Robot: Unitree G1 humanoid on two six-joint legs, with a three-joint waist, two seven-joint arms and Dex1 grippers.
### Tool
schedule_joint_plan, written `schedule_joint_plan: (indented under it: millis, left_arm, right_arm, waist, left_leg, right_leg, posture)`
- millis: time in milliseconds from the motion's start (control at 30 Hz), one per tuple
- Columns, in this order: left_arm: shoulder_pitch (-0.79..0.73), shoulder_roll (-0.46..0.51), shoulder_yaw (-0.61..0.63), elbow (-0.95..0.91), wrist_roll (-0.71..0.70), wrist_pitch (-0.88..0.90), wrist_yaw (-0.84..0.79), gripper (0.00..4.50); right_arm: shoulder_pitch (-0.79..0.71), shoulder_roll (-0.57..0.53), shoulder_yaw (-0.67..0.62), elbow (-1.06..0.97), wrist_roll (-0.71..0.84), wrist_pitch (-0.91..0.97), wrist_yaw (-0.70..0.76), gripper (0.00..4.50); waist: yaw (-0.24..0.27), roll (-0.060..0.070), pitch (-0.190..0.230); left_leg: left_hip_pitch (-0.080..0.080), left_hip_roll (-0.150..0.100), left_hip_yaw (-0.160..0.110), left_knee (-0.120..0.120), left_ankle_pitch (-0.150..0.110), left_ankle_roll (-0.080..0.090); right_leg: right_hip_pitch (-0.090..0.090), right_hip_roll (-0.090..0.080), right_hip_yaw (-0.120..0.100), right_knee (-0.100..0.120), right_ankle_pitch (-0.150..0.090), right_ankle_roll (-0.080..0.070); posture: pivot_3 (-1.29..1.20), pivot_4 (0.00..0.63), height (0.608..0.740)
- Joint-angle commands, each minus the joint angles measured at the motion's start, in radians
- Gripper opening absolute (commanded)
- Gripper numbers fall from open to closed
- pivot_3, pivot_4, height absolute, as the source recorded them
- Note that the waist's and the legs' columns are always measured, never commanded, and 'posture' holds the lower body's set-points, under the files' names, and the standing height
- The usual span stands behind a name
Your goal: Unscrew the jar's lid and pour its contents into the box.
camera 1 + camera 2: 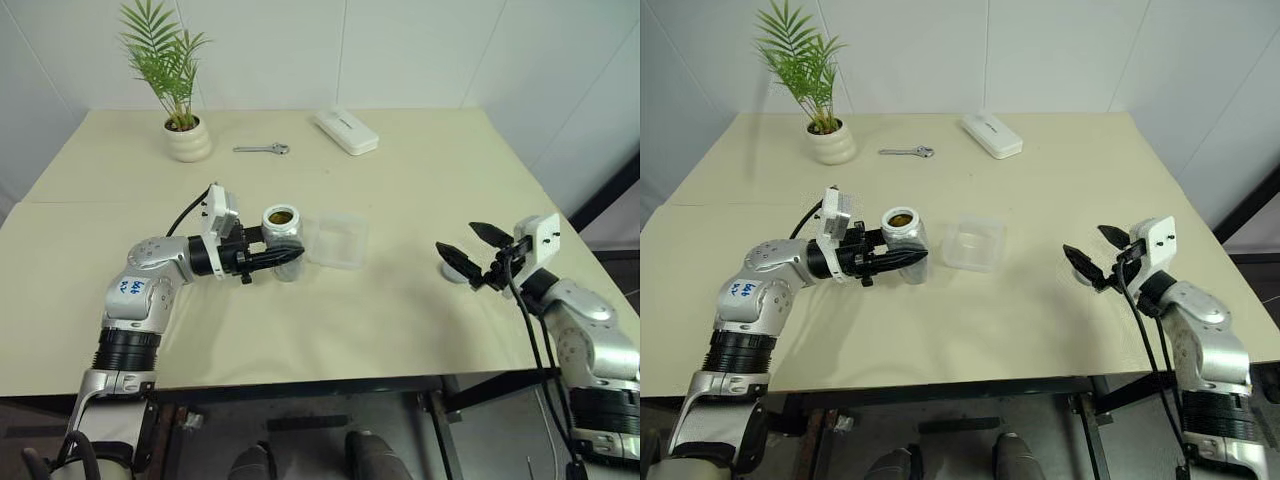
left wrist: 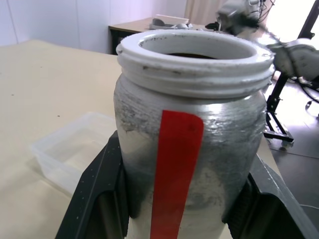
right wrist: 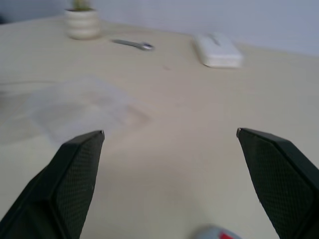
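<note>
A pale cream bench (image 1: 400, 300) carries everything but the jar. Seen from the head cameras, the left gripper (image 1: 285, 258) reaches in level from the left, its black fingers closed around the jar (image 1: 283, 237), which is held upright above the middle of the bench with its long axis vertical and its open mouth facing up. Brown contents (image 1: 281, 216) show inside the mouth. Just beside the jar, on the side away from the left arm, sits the clear shallow box (image 1: 337, 240), upright and open to the ceiling.

The left wrist view gives detail that the head views lack: the jar's silvery, roughly textured body, its white threaded neck with no cap on it, a vertical red strip (image 2: 175, 169) down its side, and a black finger pressed to each flank. The box shows behind it on the bench.

Well apart, near the bench's right edge, the right gripper (image 1: 470, 246) has its fingers spread wide with nothing between them. Under it in the head views lies a small pale round object, partly hidden. The right wrist view shows it more clearly as the grey lid (image 3: 215, 233) with a red mark, lying flat on the bench near the spread fingers.

At the far side of the bench are a potted palm (image 1: 184, 125), a wrench (image 1: 263, 149) and a white oblong case (image 1: 344, 131).
</note>
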Motion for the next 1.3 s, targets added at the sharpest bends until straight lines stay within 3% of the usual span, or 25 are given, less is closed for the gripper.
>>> schedule_joint_plan:
  millis: [33,167,267,500,600,800,900,1000,1100,1300]
  left_arm:
    - [-0.122,0.010,0.016,0.125,0.053,-0.074,0.028,1.92]
    - [-0.319,0.013,-0.022,0.383,0.186,-0.173,0.119,1.92]
    - [-0.421,0.003,-0.081,0.515,0.288,-0.251,0.137,1.92]
    - [-0.538,-0.067,-0.146,0.703,0.419,-0.376,0.182,1.92]
    - [-0.571,-0.135,-0.223,0.766,0.537,-0.501,0.303,1.92]
    - [-0.660,-0.203,-0.310,0.870,0.728,-0.620,0.640,1.92]
    - [-0.668,-0.201,-0.390,0.879,0.841,-0.696,0.728,1.92]
    - [-0.686,-0.162,-0.600,0.824,1.153,-0.816,1.109,1.92]
    - [-0.721,-0.152,-0.827,0.822,1.463,-0.757,1.480,1.92]
    - [-0.734,-0.212,-0.995,0.894,1.671,-0.633,1.791,1.92]
  right_arm:
    - [-0.002,-0.103,0.003,-0.212,0.106,0.139,0.074,4.48]
    - [-0.004,-0.160,0.040,-0.300,0.105,0.202,0.082,4.48]
    - [-0.016,-0.141,0.033,-0.308,0.108,0.219,0.048,4.48]
    - [0.022,-0.103,0.032,-0.320,0.085,0.211,0.000,4.48]
    - [0.076,-0.064,-0.006,-0.341,0.089,0.210,-0.057,4.48]
    - [0.138,-0.013,-0.022,-0.387,0.089,0.204,-0.126,4.48]
    - [0.151,0.002,-0.027,-0.401,0.092,0.207,-0.147,4.48]
    - [0.172,0.022,-0.034,-0.416,0.097,0.204,-0.174,4.48]
    - [0.176,0.046,-0.041,-0.426,0.108,0.203,-0.195,4.48]
    - [0.189,0.076,-0.029,-0.443,0.117,0.201,-0.218,4.48]
  waist:
    - [0.003,0.000,0.000]
    - [0.011,-0.001,0.000]
    - [0.014,-0.001,0.000]
    - [0.034,-0.001,0.000]
    - [0.040,-0.001,0.000]
    - [0.061,-0.002,0.001]
    - [0.062,-0.001,0.001]
    - [0.063,-0.002,0.001]
    - [0.064,-0.002,0.001]
    - [0.068,-0.002,0.001]
  left_leg:
    - [0.000,0.000,0.000,0.000,0.000,0.000]
    - [0.000,0.000,-0.001,0.001,0.000,0.000]
    - [-0.001,-0.001,0.000,0.001,-0.001,0.001]
    - [-0.003,-0.001,0.001,0.000,-0.004,0.002]
    - [-0.004,-0.001,0.001,0.000,-0.006,0.002]
    - [-0.007,-0.002,0.001,0.004,-0.008,0.003]
    - [-0.006,-0.002,0.002,0.003,-0.008,0.003]
    - [-0.005,-0.002,0.002,0.003,-0.008,0.002]
    - [-0.006,-0.002,0.002,0.003,-0.008,0.002]
    - [-0.006,-0.002,0.002,0.003,-0.009,0.001]
  right_leg:
    - [0.000,0.000,0.000,0.000,0.000,0.000]
    - [0.001,0.000,0.000,-0.003,-0.001,-0.002]
    - [0.002,-0.001,0.000,-0.006,-0.002,-0.005]
    - [-0.001,-0.001,0.000,-0.006,-0.002,0.002]
    - [-0.001,-0.001,0.000,-0.006,-0.004,0.003]
    - [-0.002,-0.001,0.000,-0.007,-0.003,0.005]
    - [-0.002,-0.001,0.001,-0.007,-0.003,0.005]
    - [-0.001,-0.001,0.001,-0.007,-0.003,0.005]
    - [-0.001,-0.001,0.001,-0.007,-0.003,0.005]
    - [-0.002,-0.001,0.001,-0.007,-0.003,0.005]
  posture:
    - [0.00,0.150,0.740]
    - [0.00,0.150,0.740]
    - [0.00,0.150,0.740]
    - [0.00,0.150,0.740]
    - [0.00,0.150,0.740]
    - [0.00,0.150,0.740]
    - [0.00,0.150,0.740]
    - [0.00,0.150,0.740]
    - [0.00,0.150,0.740]
    - [0.00,0.150,0.740]
